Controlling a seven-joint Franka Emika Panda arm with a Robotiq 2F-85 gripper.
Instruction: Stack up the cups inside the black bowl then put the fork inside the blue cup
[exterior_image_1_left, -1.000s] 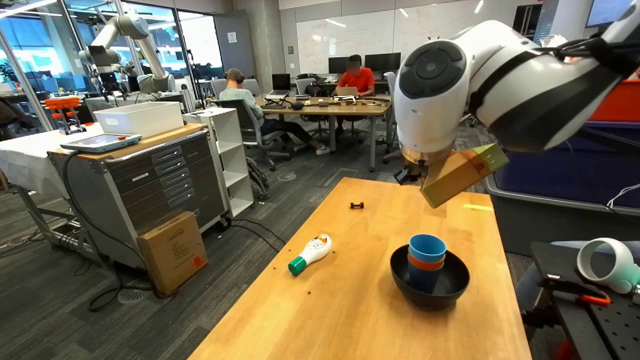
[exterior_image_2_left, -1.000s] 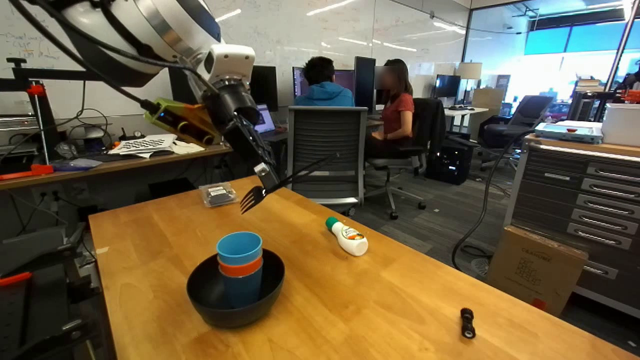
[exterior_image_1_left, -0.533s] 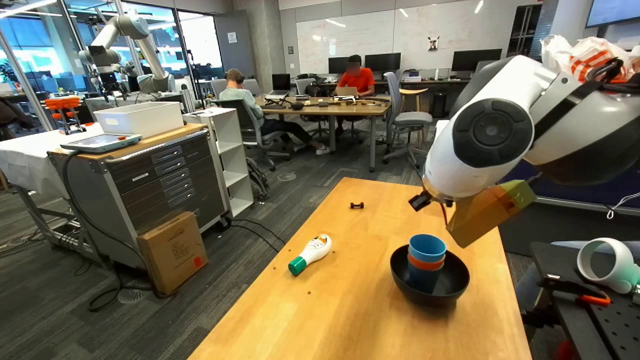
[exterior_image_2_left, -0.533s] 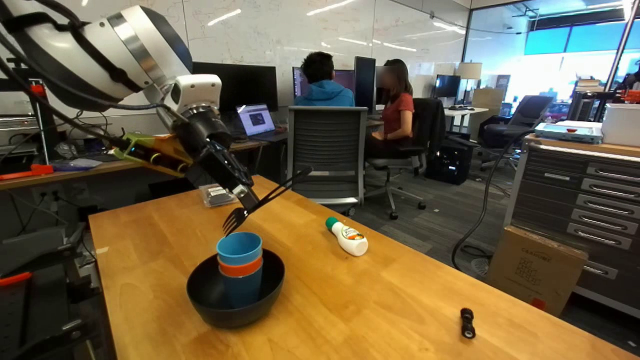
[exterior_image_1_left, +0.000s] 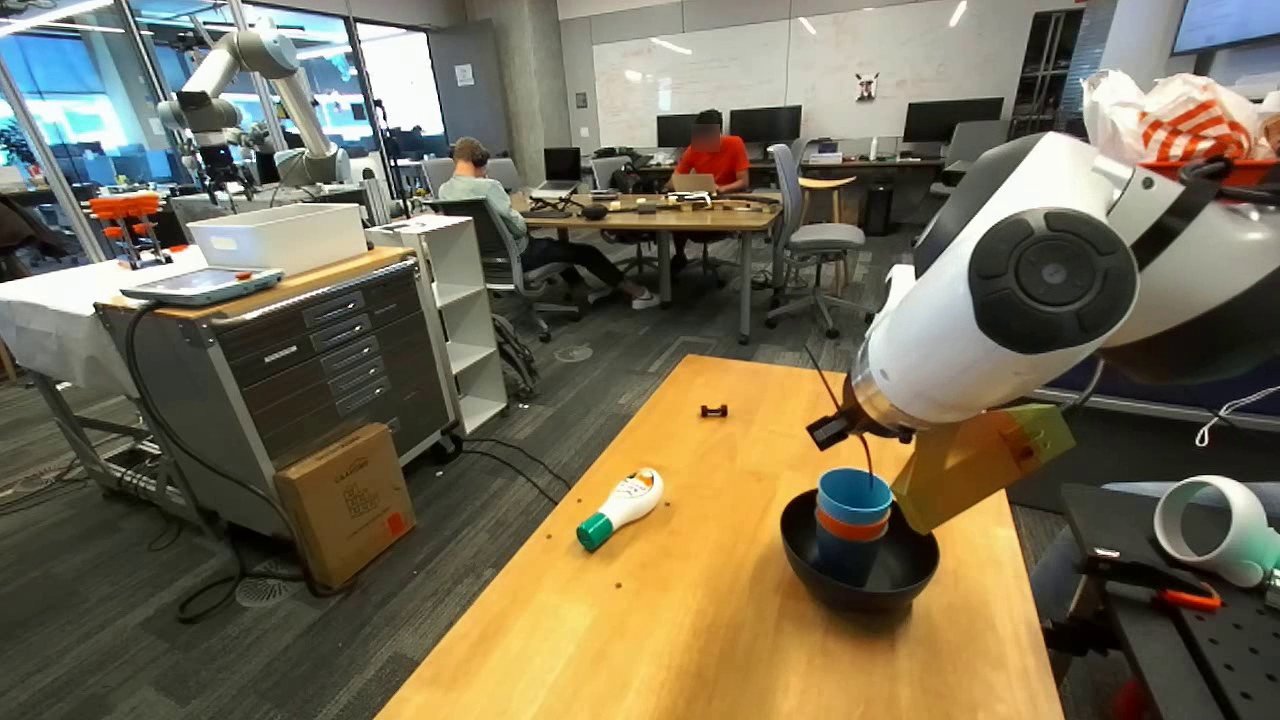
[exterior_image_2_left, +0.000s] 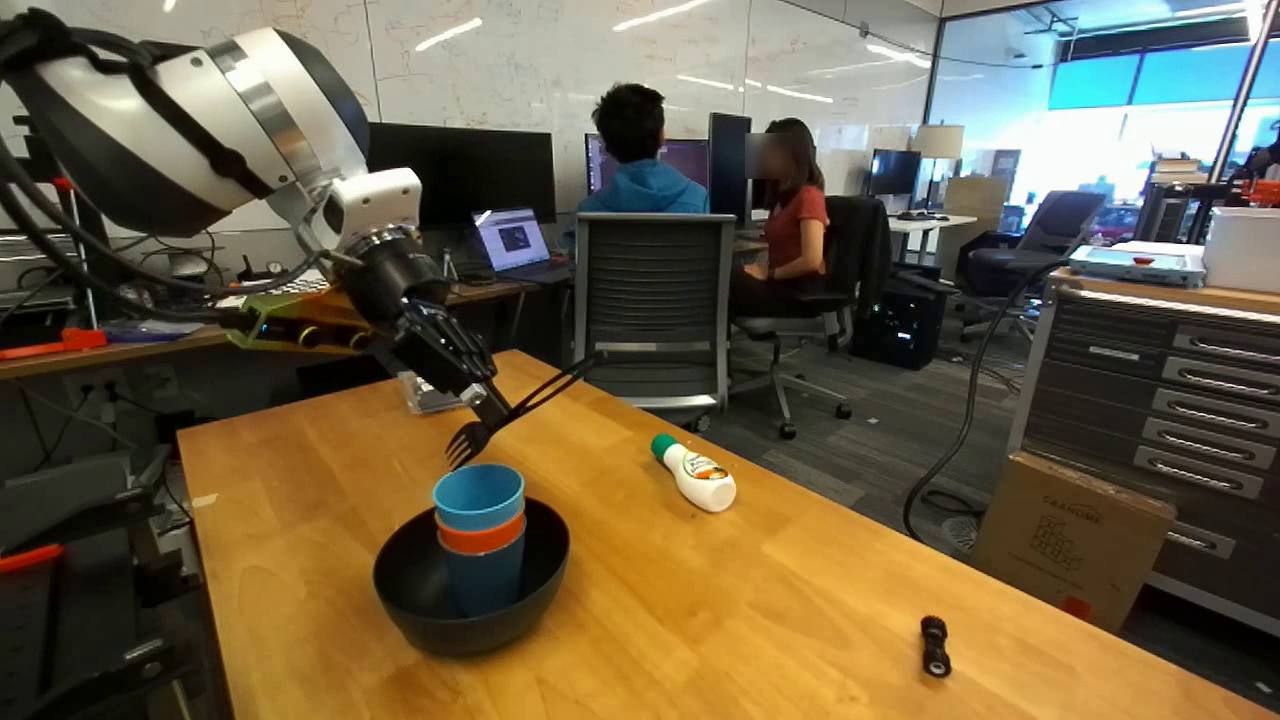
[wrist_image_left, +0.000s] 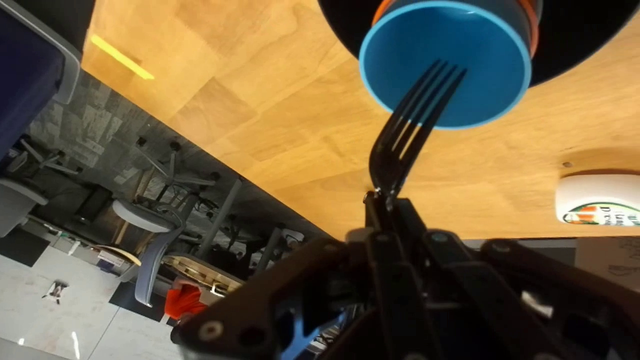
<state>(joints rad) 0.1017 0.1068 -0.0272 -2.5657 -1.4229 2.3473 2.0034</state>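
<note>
The gripper pinches the dark fork by the neck, and its fingers are squeezed close together with just the fork between them. The fork is on a slant. Its prongs point down at the blue cup, and its handle sticks up and out past the other side of the fingers. In the wrist view the prongs cover part of the cup's mouth. In an exterior view the prong tips are right by the rim, but I cannot tell if they are inside the cup or just over it.

The blue cup sits on top of a stack. Under it is the orange cup, and you can see only a ring of it. The navy cup is at the bottom. The whole stack stands up straight inside the black bowl, and the bowl sits on the wooden table.

A white bottle with a green cap lies on its side, well apart from the bowl. A little black dumbbell shape lies on the table too. A cardboard box stands on the floor by the drawer cabinet
</note>
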